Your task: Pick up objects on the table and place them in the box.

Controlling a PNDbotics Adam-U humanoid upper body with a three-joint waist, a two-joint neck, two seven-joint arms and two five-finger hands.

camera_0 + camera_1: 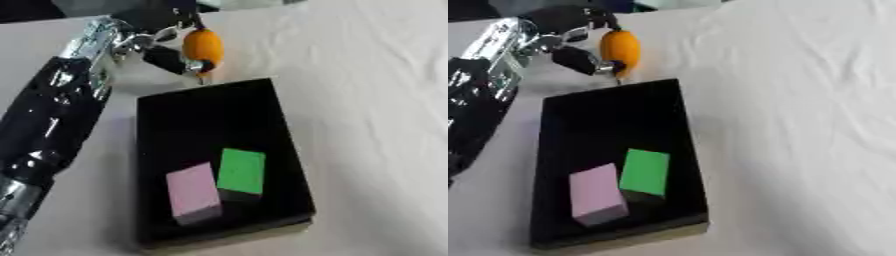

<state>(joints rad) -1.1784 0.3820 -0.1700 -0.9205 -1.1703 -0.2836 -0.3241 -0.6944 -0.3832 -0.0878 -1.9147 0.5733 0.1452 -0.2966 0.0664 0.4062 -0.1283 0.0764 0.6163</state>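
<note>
While the left arm reaches in from the left of the frame, its robot hand [162,42] has fingers curled round an orange oval object [202,46], holding it upright just above the far edge of a black box [289,145]. That box sits open in the middle of the frame on a tabletop [376,100] draped in wrinkled white cloth. Inside it, toward the lower end, lie a pink block [192,193] and a green block [241,172], side by side and touching or nearly so, the pink one on the left. No right robot hand shows in either view.
</note>
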